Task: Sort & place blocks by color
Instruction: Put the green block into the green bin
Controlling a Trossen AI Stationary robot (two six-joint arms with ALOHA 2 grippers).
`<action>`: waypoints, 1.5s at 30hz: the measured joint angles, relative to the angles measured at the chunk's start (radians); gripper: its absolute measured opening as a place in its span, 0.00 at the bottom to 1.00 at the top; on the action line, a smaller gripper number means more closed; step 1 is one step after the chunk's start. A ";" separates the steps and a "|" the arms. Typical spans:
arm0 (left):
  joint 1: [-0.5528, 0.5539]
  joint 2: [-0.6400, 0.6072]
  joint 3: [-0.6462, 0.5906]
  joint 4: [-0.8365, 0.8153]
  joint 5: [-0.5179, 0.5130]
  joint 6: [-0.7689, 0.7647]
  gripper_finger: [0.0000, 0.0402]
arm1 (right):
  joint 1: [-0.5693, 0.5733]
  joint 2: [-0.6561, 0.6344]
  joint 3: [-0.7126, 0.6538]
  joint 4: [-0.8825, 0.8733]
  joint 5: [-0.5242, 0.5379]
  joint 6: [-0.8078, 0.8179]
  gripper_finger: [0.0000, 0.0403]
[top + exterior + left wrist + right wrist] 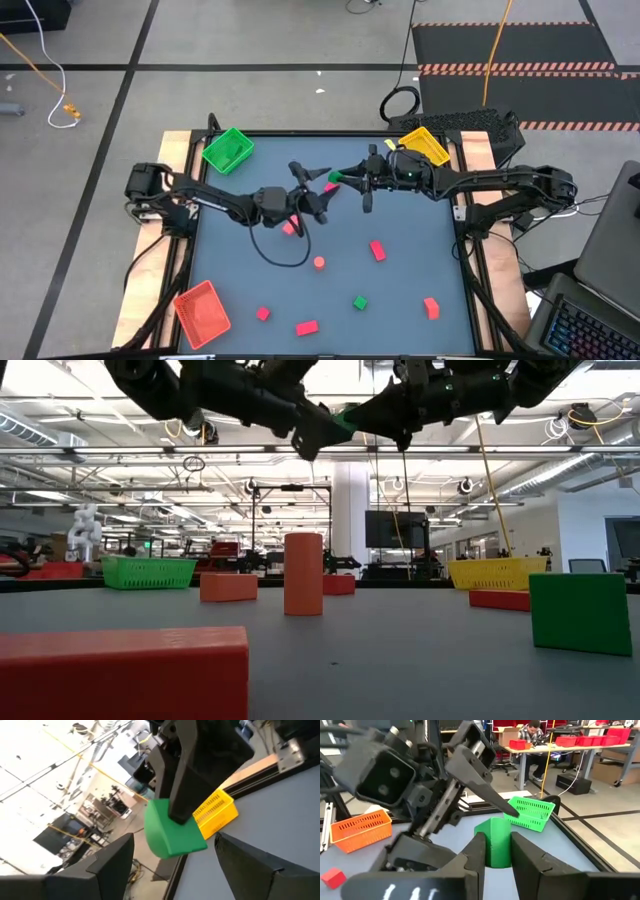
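My right gripper (496,851) is shut on a small green block (493,834) with a rounded end, held high above the middle of the table (334,178). My left gripper (312,190) faces it from the table's left, open. Its two fingers (107,862) stand on either side of the block (172,832) without touching. Other blocks lie on the table: a pink one (291,228), a round one (318,263), a red one (377,249), a green cube (359,302) and a salmon one (431,307). My right gripper pinches the green block between its two fingers (475,855), which lie on opposite flat sides of the block (492,855). The fingers come roughly level from the table's right. The block is lifted clear of the table, with its rounded end sticking out past the fingertips (160,837).
A green tray (228,150) sits at the far left corner, a yellow tray (423,145) at the far right and an orange-red tray (203,312) at the near left. More red blocks (306,327) lie along the near edge. A black cable loops under the left arm (280,255).
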 joint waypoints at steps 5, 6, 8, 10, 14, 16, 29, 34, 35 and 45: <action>-0.003 0.031 0.000 0.073 -0.012 0.007 0.69 | 0.000 0.000 0.000 -0.001 0.000 0.005 0.14; -0.003 0.035 0.000 0.088 -0.012 0.007 0.69 | 0.000 0.000 0.000 -0.001 0.000 0.005 0.14; -0.003 0.036 0.000 0.092 -0.012 0.007 0.69 | 0.000 0.000 0.000 -0.001 0.000 0.008 0.14; -0.003 0.037 0.000 0.090 -0.013 0.004 0.68 | 0.000 0.000 0.000 -0.001 0.000 0.015 0.14; -0.008 0.037 0.000 0.093 -0.014 -0.014 0.59 | 0.000 0.000 0.000 -0.002 0.003 0.015 0.14; -0.014 0.037 0.000 0.095 -0.014 -0.015 0.52 | 0.000 0.000 0.000 -0.008 0.024 0.015 0.14; -0.027 0.035 0.000 0.111 -0.056 0.026 0.03 | -0.008 0.000 -0.001 -0.022 0.029 0.022 0.16; -0.027 0.035 0.000 0.103 -0.063 0.026 0.03 | -0.008 0.000 -0.002 -0.023 0.029 0.020 0.13; -0.027 0.035 0.000 0.101 -0.063 0.026 0.04 | -0.008 0.000 -0.002 -0.023 0.029 0.019 0.13; -0.028 0.037 0.000 0.074 -0.055 0.030 0.14 | -0.007 -0.001 0.000 -0.009 0.046 0.002 0.01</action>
